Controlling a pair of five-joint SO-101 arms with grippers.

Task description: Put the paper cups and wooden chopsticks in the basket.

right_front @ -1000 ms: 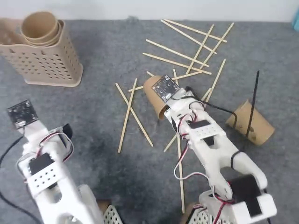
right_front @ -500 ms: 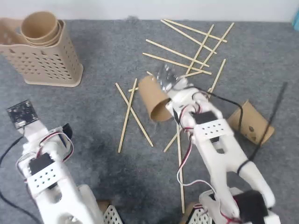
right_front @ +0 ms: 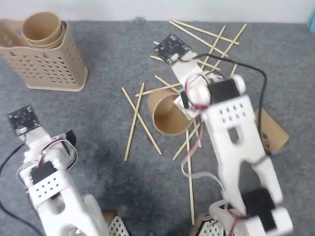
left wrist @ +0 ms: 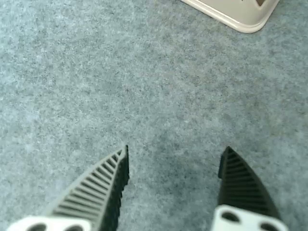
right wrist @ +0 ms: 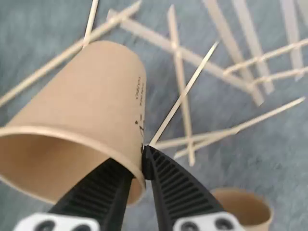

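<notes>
Parts I cannot see well from my station

In the high view the right arm (right_front: 231, 123) covers the left part of the second paper cup (right_front: 274, 132), so that I see just the rest beside it. The arm also hides one side of the paper cup (right_front: 165, 115) and the middle of several wooden chopsticks (right_front: 136, 111). The basket (right_front: 49, 69) is cut off by the left edge, and I cannot count the stacked cups (right_front: 42, 27) inside. A blue-green thing (right_front: 313, 19) at the right edge is too cut off to tell. In the right wrist view the second paper cup is cut off by the picture's edge and the far chopsticks are blurred. In the left wrist view the basket is cut off down to a corner.
</notes>
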